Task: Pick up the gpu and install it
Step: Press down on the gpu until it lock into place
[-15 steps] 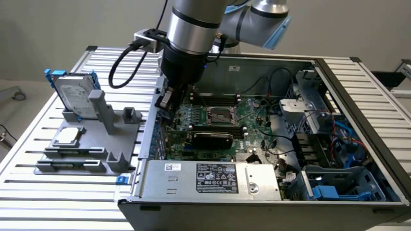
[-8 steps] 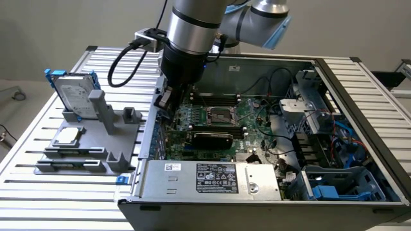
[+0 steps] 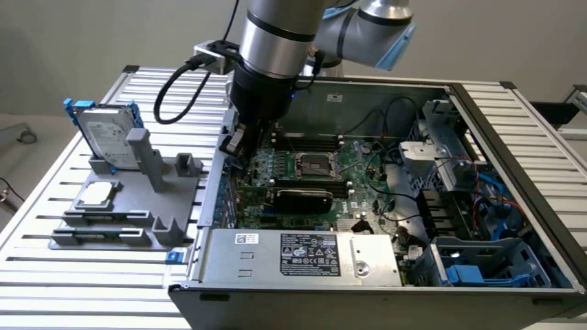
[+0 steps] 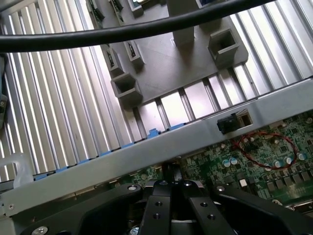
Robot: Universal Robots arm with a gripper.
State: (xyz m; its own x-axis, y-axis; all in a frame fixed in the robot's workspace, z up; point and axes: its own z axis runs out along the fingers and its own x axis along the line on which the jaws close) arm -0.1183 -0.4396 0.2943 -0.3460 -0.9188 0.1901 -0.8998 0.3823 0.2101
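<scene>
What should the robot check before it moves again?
1. Gripper shut: ok.
2. Gpu in the grip: no; nothing sits between the fingers.
3. Gripper low inside the computer case, by the motherboard: ok.
4. Hard drive standing in the grey holder, apart from the arm: ok.
5. Silver chip lying on the holder: ok.

Gripper [image 3: 235, 143] closed, low at the open computer case's [image 3: 513, 130] left wall, above the motherboard [image 3: 307, 172]; hard drive [image 3: 106, 137] upright on the gray fixture [image 3: 128, 213].
</scene>
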